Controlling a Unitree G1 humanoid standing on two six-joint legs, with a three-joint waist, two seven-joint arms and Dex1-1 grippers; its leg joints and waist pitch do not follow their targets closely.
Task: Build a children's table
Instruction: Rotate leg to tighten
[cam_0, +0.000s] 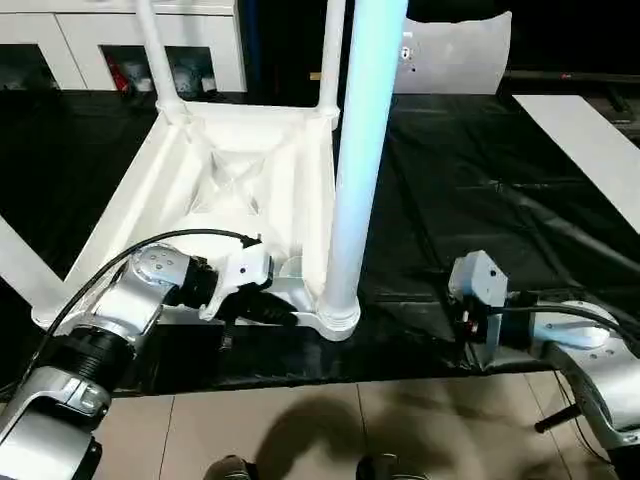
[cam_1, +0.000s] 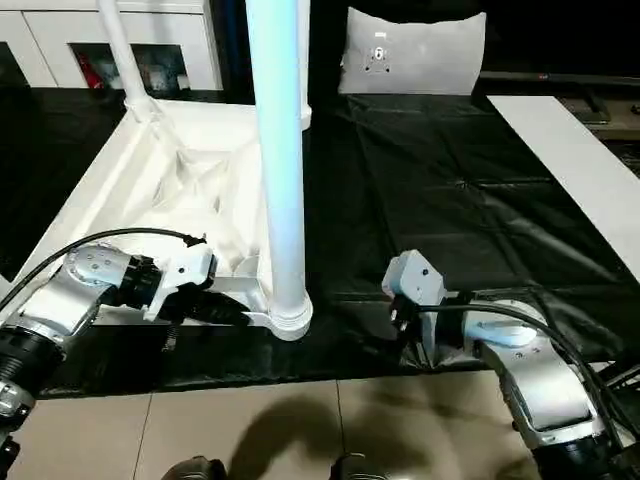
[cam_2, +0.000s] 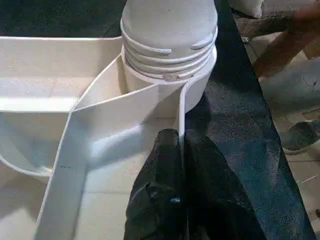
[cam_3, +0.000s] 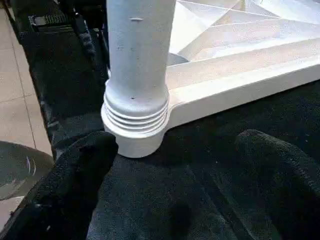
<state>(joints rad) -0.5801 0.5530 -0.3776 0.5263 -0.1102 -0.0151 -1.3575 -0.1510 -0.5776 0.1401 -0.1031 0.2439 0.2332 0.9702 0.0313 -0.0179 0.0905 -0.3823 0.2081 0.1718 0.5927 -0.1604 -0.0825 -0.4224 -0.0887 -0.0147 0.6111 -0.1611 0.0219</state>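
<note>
Left wrist view, leg (cam_2: 170, 30) seated in corner socket (cam_2: 200, 82)

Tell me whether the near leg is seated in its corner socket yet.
Partly in. The leg stands upright in the round corner socket of the upside-down tabletop, but its threaded rings show above the socket's rim.
</note>
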